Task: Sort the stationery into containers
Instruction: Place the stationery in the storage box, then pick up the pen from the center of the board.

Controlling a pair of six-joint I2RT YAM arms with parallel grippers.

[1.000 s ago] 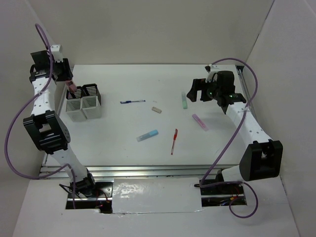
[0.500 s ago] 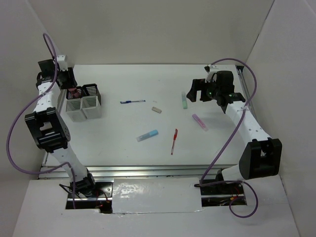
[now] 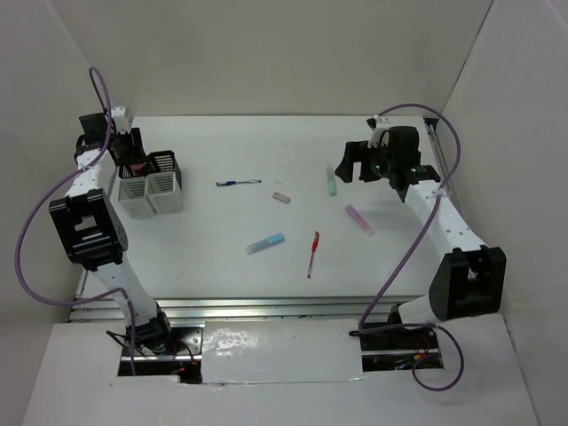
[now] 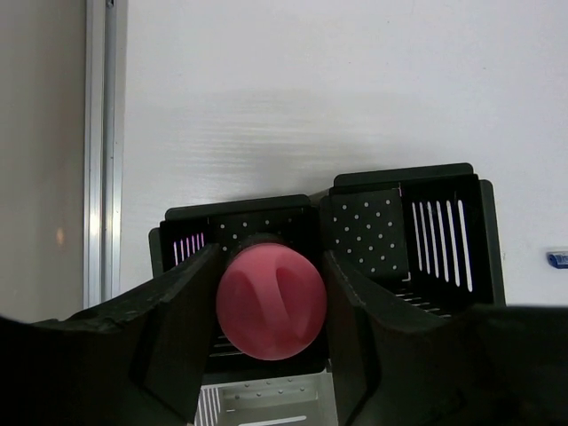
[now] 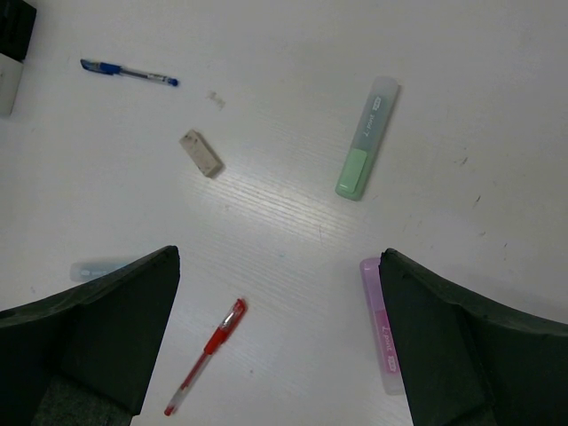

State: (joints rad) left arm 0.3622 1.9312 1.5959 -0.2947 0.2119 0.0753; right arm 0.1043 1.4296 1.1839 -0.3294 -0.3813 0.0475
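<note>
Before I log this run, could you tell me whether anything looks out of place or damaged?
Nothing looks damaged or spilled. Six items lie scattered, unsorted: blue pen, eraser, green marker, lilac marker, light-blue marker, red pen. The left gripper is letting go of a thick, round pink object at a black bin.

Green marker bears print — seemingly too small to read.

Bins at table left edge; eraser centre, right of far pen.
</note>
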